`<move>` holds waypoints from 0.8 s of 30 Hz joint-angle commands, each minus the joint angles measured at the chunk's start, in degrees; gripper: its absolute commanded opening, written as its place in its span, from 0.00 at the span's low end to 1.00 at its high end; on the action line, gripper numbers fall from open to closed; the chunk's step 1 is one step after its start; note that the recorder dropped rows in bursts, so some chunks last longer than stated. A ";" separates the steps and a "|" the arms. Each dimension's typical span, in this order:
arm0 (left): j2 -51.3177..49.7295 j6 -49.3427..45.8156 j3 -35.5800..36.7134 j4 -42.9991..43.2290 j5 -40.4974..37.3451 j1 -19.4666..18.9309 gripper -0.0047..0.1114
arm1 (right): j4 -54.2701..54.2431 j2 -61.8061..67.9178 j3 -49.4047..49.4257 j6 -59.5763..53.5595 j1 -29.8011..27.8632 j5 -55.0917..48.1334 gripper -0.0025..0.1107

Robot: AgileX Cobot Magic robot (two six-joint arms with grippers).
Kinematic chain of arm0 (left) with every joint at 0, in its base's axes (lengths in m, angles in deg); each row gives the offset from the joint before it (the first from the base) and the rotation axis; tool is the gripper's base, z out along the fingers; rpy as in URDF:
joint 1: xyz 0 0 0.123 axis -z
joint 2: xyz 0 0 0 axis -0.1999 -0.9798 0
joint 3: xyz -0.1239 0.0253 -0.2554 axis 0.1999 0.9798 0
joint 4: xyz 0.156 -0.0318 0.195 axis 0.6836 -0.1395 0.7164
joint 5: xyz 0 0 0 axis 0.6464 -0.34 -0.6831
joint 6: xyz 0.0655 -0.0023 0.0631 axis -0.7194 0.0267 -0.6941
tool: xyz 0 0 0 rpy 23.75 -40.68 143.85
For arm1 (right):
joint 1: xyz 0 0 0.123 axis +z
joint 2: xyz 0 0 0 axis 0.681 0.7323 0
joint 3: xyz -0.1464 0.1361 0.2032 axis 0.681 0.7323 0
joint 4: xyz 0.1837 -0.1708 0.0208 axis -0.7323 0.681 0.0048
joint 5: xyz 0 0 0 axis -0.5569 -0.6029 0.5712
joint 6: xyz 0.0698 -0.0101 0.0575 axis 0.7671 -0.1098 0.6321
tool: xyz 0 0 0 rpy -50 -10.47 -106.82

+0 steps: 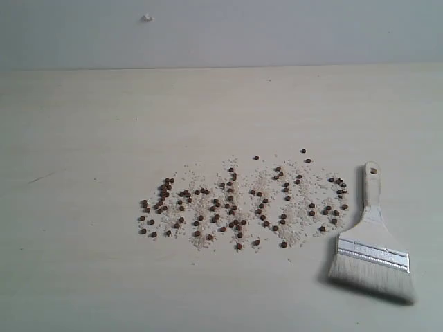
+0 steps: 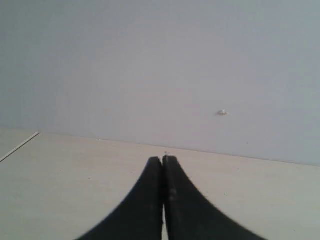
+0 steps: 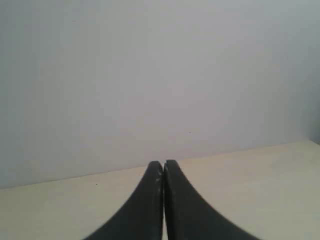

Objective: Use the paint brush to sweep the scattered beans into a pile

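- Nearest in the exterior view, the paint brush (image 1: 372, 232) lies flat on the table (image 1: 104, 124) at the right. Its bristles point toward the near edge and its handle points away. Nothing touches it, so by my reading it has not been picked up.
- Just beside the handle's left and running across the middle of the table, the beans (image 1: 237, 225) lie in a loose wide band, mixed with fine whitish grit (image 1: 294, 234). They form thin clusters with gaps between them, and a few strays sit on the far side. No pile has formed anywhere, so the sweeping seems not to have begun.
- Beyond the band the table is bare up to the pale wall (image 1: 277, 41), which carries one small mark (image 1: 147, 18).
- The left fingers (image 2: 152, 182) are pressed together with nothing between them. They hang above bare table, facing the wall.
- The right fingers (image 3: 152, 182) are likewise pressed together and empty, and neither pair shows in the exterior view.
- Still to do, as I judge it: grasp the handle, drag the bristles through the band, and gather the beans.
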State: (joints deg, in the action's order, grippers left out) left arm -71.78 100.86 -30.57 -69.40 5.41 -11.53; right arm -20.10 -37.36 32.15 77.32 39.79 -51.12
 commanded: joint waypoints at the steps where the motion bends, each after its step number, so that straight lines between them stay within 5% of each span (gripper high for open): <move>1: 0.33 -0.15 -0.12 -0.08 0.21 -0.06 0.04 | 0.13 -0.33 0.27 -0.12 -0.21 0.10 0.02; 13: 0.33 -0.15 -0.12 -0.08 0.21 -0.06 0.04 | -5.87 -0.33 0.27 6.56 -0.21 7.26 0.02; 20: 0.33 -0.15 -0.12 -0.08 0.21 -0.06 0.04 | -7.02 -0.33 0.27 8.61 -0.21 25.85 0.02; 24: 0.33 -0.15 -0.12 -0.08 0.21 -0.06 0.04 | -20.18 -0.27 0.27 4.79 -0.21 27.61 0.02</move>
State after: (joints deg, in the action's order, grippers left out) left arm -71.78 100.86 -30.57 -69.40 5.41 -11.53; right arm -32.36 -37.36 32.15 85.88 39.79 -25.26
